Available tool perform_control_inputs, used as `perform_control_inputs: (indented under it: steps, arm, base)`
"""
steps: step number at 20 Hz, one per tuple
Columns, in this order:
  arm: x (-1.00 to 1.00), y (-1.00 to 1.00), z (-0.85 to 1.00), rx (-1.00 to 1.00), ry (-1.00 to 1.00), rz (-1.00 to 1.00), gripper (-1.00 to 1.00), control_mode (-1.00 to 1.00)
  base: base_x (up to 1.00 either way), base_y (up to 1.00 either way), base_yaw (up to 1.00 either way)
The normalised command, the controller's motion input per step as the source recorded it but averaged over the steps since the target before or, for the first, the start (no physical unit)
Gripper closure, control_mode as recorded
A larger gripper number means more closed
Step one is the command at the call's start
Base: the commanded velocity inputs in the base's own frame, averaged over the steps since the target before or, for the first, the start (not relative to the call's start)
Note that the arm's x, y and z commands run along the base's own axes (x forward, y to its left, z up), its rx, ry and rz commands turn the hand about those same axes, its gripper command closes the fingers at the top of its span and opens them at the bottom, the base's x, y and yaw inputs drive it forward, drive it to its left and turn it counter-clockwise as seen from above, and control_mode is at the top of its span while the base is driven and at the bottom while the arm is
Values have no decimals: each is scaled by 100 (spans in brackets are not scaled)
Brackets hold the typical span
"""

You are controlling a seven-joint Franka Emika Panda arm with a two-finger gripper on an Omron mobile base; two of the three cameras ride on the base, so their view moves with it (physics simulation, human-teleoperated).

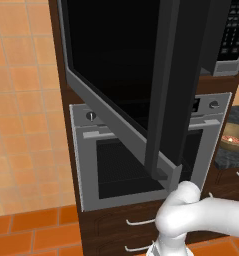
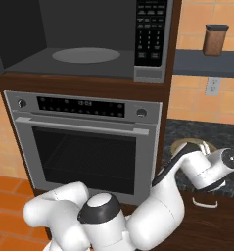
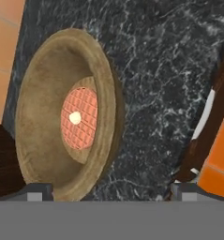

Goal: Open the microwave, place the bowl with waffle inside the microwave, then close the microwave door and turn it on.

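The microwave door (image 1: 166,90) is swung wide and the microwave (image 2: 89,44) cavity stands bare with its round turntable, so the step in hand looks to be fetching the bowl with waffle (image 3: 66,112). The gripper (image 3: 108,192) hangs above the dark marble table (image 3: 169,75) with its jaws spread fully apart and holding nothing; the two fingertips (image 3: 36,192) rise at the bottom of the hand view. The bowl sits just ahead of the jaws and off toward the left fingertip, its near rim (image 3: 111,108) roughly between the two tips, and the waffle (image 3: 79,118) lies flat in its base with a pale dab at its centre. To do this well, I judge the jaws should come down with one finger inside the bowl's wall and the other outside, pinching the rim and not the food. The wall flares outward, so a shallow bite could slip; a deeper seat before closing seems safer. The table's edge and a drawer handle (image 3: 205,117) lie beyond the right fingertip, so the descent should stay clear of them. Lifted level, the bowl ought to keep the waffle settled.
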Motion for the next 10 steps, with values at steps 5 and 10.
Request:
perform_control_inputs:
  steps: [5,10]
  arm:
    - [34,0,-8,0,0,-12,-100,-100]
    - [36,-8,-25,0,1,-2,-100,-100]
  base:
    - [0,0,0]
    - [0,0,0]
